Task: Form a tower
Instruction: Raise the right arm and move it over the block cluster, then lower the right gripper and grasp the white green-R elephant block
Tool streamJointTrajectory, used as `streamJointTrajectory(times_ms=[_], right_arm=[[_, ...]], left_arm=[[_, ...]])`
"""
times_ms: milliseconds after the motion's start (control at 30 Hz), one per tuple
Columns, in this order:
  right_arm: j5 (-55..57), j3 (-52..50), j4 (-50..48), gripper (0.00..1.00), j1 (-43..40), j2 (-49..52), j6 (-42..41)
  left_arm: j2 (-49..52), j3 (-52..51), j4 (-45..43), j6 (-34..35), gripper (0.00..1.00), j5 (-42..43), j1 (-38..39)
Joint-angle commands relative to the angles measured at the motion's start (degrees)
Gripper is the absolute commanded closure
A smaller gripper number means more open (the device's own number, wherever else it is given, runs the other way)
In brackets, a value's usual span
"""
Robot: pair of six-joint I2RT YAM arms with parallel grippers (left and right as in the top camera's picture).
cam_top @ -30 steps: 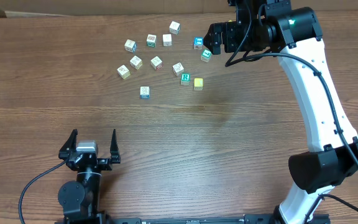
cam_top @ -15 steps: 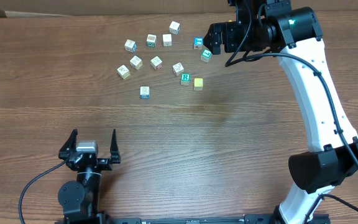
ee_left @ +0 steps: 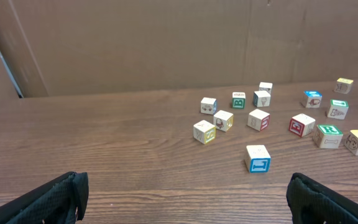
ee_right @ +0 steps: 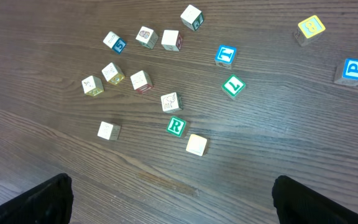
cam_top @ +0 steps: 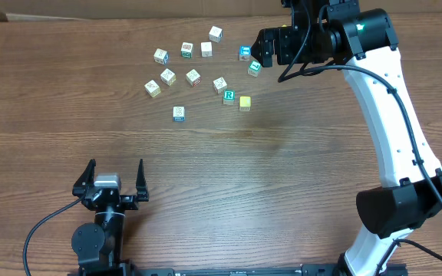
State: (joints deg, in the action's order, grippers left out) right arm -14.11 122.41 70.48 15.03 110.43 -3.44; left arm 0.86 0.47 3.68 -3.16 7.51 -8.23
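Observation:
No tower shows in any view; several small wooden alphabet cubes lie singly on the far half of the table. Among them are a green R cube [cam_top: 229,96] [ee_right: 176,126] [ee_left: 329,135], a plain yellow cube [cam_top: 245,102] beside it, and a blue-bordered cube [cam_top: 179,113] [ee_left: 258,157] nearest the front. My right gripper [cam_top: 261,49] [ee_right: 173,193] hangs open above the cluster's right end, nothing between its fingers. My left gripper [cam_top: 117,164] [ee_left: 185,193] rests open near the front edge, far from the cubes.
The wooden table [cam_top: 298,176] stretches bare between the cubes and the left gripper. A cardboard wall [ee_left: 166,43] stands behind the table's far edge. The right arm's white links [cam_top: 394,115] arc over the right side.

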Motion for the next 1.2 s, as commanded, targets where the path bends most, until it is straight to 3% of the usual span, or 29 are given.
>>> streamJointTrajectory(times_ms=[0, 467, 600, 633, 667, 767, 800, 1133, 1167], right_arm=[[0.57, 1.64, -0.09, 0.0, -0.02, 0.33, -0.11], [0.39, 1.64, -0.68, 0.0, -0.02, 0.33, -0.13], [0.26, 1.64, -7.63, 0.0, -0.02, 0.33, -0.24], [0.17, 1.64, -9.55, 0.06, -0.02, 0.33, -2.19], [1.22, 1.73, -10.67, 0.22, -0.02, 0.33, -3.19], [7.72, 1.75, -12.94, 0.72, 0.63, 0.33, -6.95], [9.09, 1.75, -14.49, 0.94, 1.33, 0.5, -7.89], [17.49, 1.73, -18.86, 0.97, 8.74, 7.34, -6.84], [17.49, 1.73, -19.1, 0.91, 9.57, 9.88, -6.38]], left_arm=[[-0.5, -0.2, 0.15, 0.57, 0.0, -0.15, 0.39], [-0.5, -0.2, 0.15, 0.57, 0.01, -0.17, 0.39], [-0.5, -0.2, 0.15, 0.57, 0.0, -0.17, 0.39], [-0.5, -0.2, 0.15, 0.57, 0.0, -0.17, 0.39], [-0.5, -0.2, 0.15, 0.57, 0.0, -0.17, 0.39], [-0.5, -0.2, 0.15, 0.57, 0.0, -0.17, 0.39], [-0.5, -0.2, 0.13, 0.57, 0.0, -0.17, 0.39], [-0.5, -0.2, 0.15, 0.57, 0.0, -0.17, 0.39], [-0.5, -0.2, 0.15, 0.57, 0.0, -0.17, 0.39]])
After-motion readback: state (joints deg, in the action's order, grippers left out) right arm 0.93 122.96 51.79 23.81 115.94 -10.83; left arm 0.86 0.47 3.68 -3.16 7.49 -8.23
